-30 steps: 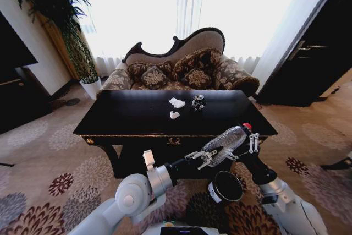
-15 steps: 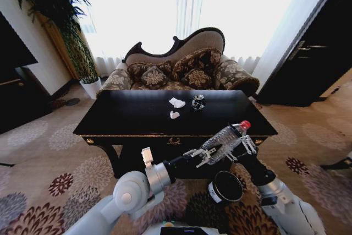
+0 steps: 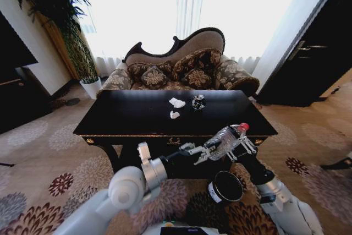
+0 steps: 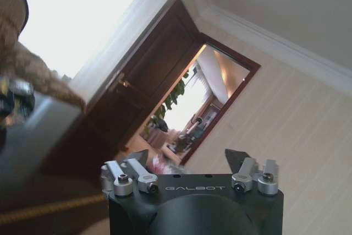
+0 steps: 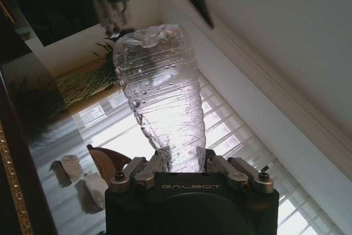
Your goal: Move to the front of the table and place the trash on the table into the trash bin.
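Living room w/ sofa [image 3: 181, 67] behind black table [image 3: 137, 116], robot already parked at its front: two paper wads [image 3: 176, 103] and a dark can [image 3: 198, 102] left on top, well apart from both arms, so task judged only partly done. Clear bottle [image 3: 224, 141] clamped neck-end in right gripper [image 3: 242, 141], red cap up, tilted over table's front edge, above and a bit beyond trash bin [image 3: 225, 187] on carpet, not yet dropped in. Left gripper [image 3: 201, 151] spread wide, holding nothing, tips just beside bottle's base; touching or not, can't tell.
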Robot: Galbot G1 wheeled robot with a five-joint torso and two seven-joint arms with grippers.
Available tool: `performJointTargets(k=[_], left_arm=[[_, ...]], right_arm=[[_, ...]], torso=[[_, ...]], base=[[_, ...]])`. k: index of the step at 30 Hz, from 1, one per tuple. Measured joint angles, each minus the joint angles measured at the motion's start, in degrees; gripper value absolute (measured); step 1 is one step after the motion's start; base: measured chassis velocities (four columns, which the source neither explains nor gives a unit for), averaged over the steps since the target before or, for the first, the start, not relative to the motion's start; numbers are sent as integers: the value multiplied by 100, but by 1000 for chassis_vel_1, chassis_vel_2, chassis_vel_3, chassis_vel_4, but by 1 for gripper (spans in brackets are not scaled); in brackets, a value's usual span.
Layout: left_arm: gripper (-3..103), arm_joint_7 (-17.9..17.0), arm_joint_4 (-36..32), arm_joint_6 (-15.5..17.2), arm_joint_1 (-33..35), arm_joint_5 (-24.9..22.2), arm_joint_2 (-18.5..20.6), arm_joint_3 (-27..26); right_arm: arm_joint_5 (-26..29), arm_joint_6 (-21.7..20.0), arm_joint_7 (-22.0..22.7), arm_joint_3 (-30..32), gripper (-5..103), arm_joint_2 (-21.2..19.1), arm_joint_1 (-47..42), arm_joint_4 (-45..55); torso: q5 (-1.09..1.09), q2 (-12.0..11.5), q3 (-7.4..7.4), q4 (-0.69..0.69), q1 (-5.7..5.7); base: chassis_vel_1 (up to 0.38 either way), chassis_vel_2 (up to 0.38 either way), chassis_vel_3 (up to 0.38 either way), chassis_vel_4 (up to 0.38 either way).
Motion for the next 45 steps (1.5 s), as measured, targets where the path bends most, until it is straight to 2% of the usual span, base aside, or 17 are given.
performJointTargets(k=[2,7,10,11,12,13,15,16,18,21,23,24,29,32,34,38,45], left_arm=[[91,44,-54,8,-42,119,112,-198],[98,77,-62,-34,69,486,231,-496],[100,129,89,-118,370,1296,377,-986],[100,129,89,-118,370,1296,377,-986],[100,177,160,-154,475,1586,425,-1132],[100,290,288,-255,690,2121,517,-1418],[100,438,464,-421,1061,2701,631,-1940],[100,500,539,-502,1262,2902,661,-2220],[100,543,582,-558,1380,3017,679,-2382],[100,754,853,-863,1918,3610,731,-3125],[100,772,890,-895,1988,3648,724,-3246],[100,804,1016,-975,2129,3706,674,-3588],[100,907,1469,-1219,2248,4018,590,-4129],[100,979,1610,-1316,2333,4172,562,-4185],[100,1115,1780,-1537,2685,4543,469,-4288],[100,1241,1901,-1780,3262,4766,197,-4627],[100,1365,2003,-2097,3737,4905,-116,-5006]], right_arm=[[-6,2,-3,-49,25,31,21,-118],[63,-11,-4,-143,25,59,64,-340],[356,-141,-8,-301,25,83,79,-627],[356,-141,-8,-301,25,83,79,-627],[410,-166,-10,-338,25,89,95,-719],[473,-183,-13,-380,25,100,133,-851],[666,-244,-36,-463,25,120,192,-1078],[785,-283,-46,-496,25,126,215,-1174],[886,-319,-53,-520,25,130,235,-1256],[1352,-459,-75,-564,25,139,350,-1716],[1442,-478,-78,-567,25,140,368,-1799],[1686,-525,-85,-568,25,145,402,-2023],[2305,-612,-91,-492,25,142,370,-2474],[2469,-615,-87,-451,25,143,327,-2631],[2618,-614,-77,-403,25,140,311,-2919],[2710,-597,-72,-430,25,115,406,-3358],[3137,-716,-63,-640,25,69,568,-4027]], torso=[[0,0,0,1,0],[0,0,0,0,0],[0,0,0,0,0],[0,0,0,0,0],[0,0,0,0,0],[-2,0,0,0,0],[0,0,0,0,0],[0,0,0,2,0],[-1,0,0,1,0],[-1,0,0,2,0],[-1,0,0,2,0],[0,0,0,2,0],[0,0,0,1,0],[0,0,0,-1,0],[0,0,0,-2,0],[0,0,0,2,0],[0,0,0,0,0]], base=[[0,0,0,0],[0,0,0,0],[0,0,0,0],[0,0,0,0],[0,0,0,0],[0,0,0,0],[0,0,0,0],[0,0,0,0],[0,0,0,0],[0,0,0,0],[0,0,0,0],[0,0,0,0],[0,0,0,0],[0,0,0,0],[0,0,0,0],[0,0,0,0],[0,0,0,0]])
